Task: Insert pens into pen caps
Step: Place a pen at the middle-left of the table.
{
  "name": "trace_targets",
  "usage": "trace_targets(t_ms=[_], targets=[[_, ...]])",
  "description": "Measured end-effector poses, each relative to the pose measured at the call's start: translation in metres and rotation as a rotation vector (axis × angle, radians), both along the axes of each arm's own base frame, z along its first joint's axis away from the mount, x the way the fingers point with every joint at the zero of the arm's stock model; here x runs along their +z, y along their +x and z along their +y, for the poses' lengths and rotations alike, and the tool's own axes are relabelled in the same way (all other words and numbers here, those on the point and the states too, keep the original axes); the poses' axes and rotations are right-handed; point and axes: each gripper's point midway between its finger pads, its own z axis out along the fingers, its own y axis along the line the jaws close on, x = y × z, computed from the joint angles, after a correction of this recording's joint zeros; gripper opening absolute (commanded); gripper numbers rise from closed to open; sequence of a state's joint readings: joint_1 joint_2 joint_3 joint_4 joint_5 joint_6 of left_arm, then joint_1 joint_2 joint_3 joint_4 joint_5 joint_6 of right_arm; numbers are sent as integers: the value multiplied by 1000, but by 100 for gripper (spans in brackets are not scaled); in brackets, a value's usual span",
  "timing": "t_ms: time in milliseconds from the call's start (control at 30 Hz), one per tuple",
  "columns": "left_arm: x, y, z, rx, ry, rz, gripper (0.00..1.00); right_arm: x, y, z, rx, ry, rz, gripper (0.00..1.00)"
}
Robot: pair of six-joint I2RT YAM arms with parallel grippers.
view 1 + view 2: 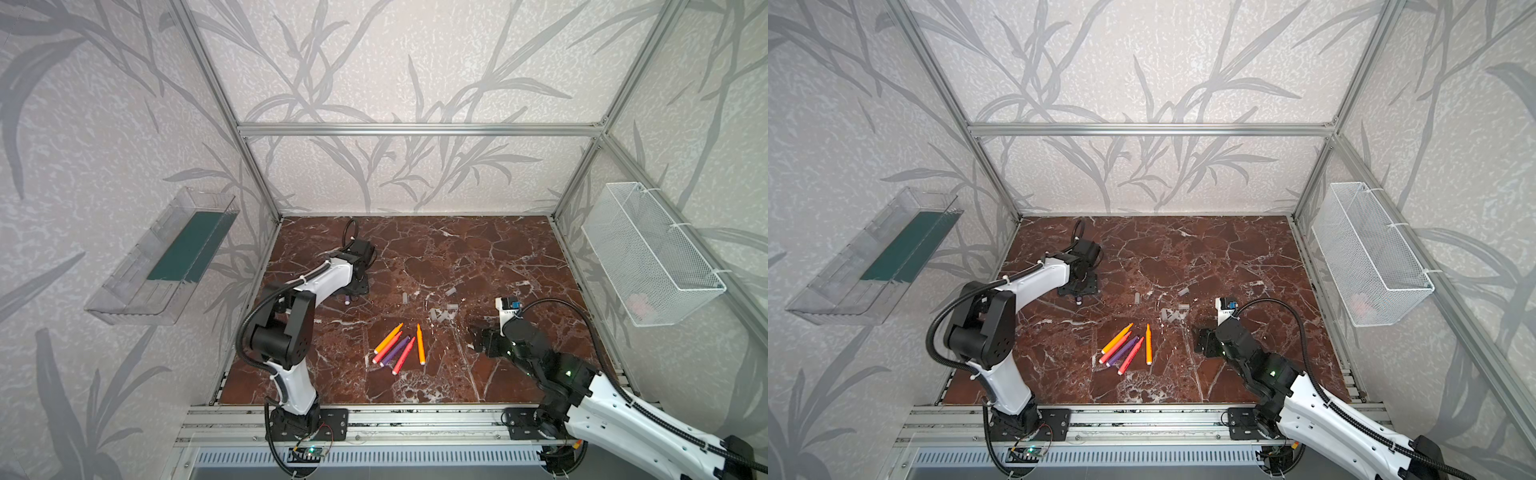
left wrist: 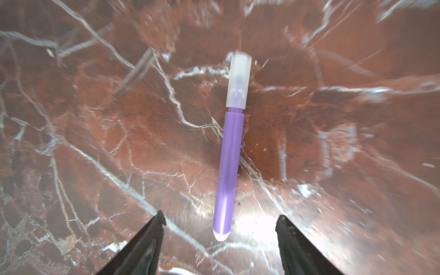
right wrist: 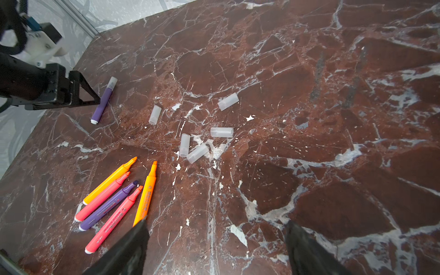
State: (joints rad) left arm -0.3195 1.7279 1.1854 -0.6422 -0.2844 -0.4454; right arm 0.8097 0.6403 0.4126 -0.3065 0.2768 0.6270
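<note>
Your right gripper (image 3: 216,223), jaws apart and empty, is nearer the five uncapped pens (image 3: 112,202), whose tips point at the loose pen caps (image 3: 222,132) just beyond. Your left gripper (image 2: 221,216), jaws apart, straddles the butt of the capped purple pen (image 2: 228,154), well apart from those pens. Caps barely resolve in both top views.

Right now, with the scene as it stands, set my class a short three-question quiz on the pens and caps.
1. True or false: the left jaws grip the capped purple pen.
2. How many loose caps lie on the table?
3. The uncapped pens clustered together number: A three, B five, C six.
Key: 1 false, jaws open, pen lying free; 2 five; 3 B.
</note>
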Motion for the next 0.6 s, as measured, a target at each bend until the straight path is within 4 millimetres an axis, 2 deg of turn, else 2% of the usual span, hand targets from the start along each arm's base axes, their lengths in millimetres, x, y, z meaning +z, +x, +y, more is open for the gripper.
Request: trace_targets(t_ms=[67, 100, 167, 200, 267, 333, 400, 500, 600], targets=[[27, -10, -5, -28, -47, -91, 75, 3, 1, 2, 5, 8, -10, 88], [38, -16, -9, -50, -68, -135, 70, 3, 1, 3, 8, 11, -11, 88], [76, -36, -28, -145, -134, -295, 69, 4, 2, 4, 12, 12, -13, 88], [92, -48, -39, -200, -173, -379, 71, 4, 3, 5, 12, 10, -13, 88], [120, -75, -66, -345, -289, -569, 84, 5, 5, 6, 12, 2, -9, 88], [131, -99, -75, -435, -386, -706, 91, 8, 8, 9, 9, -4, -5, 88], [128, -115, -73, -471, -451, -816, 94, 11, 13, 14, 7, 1, -7, 88], [112, -129, -75, -503, -503, -826, 94, 11, 17, 20, 13, 10, -6, 88], [116, -135, -86, -546, -573, -827, 90, 9, 22, 27, 20, 6, 6, 88]])
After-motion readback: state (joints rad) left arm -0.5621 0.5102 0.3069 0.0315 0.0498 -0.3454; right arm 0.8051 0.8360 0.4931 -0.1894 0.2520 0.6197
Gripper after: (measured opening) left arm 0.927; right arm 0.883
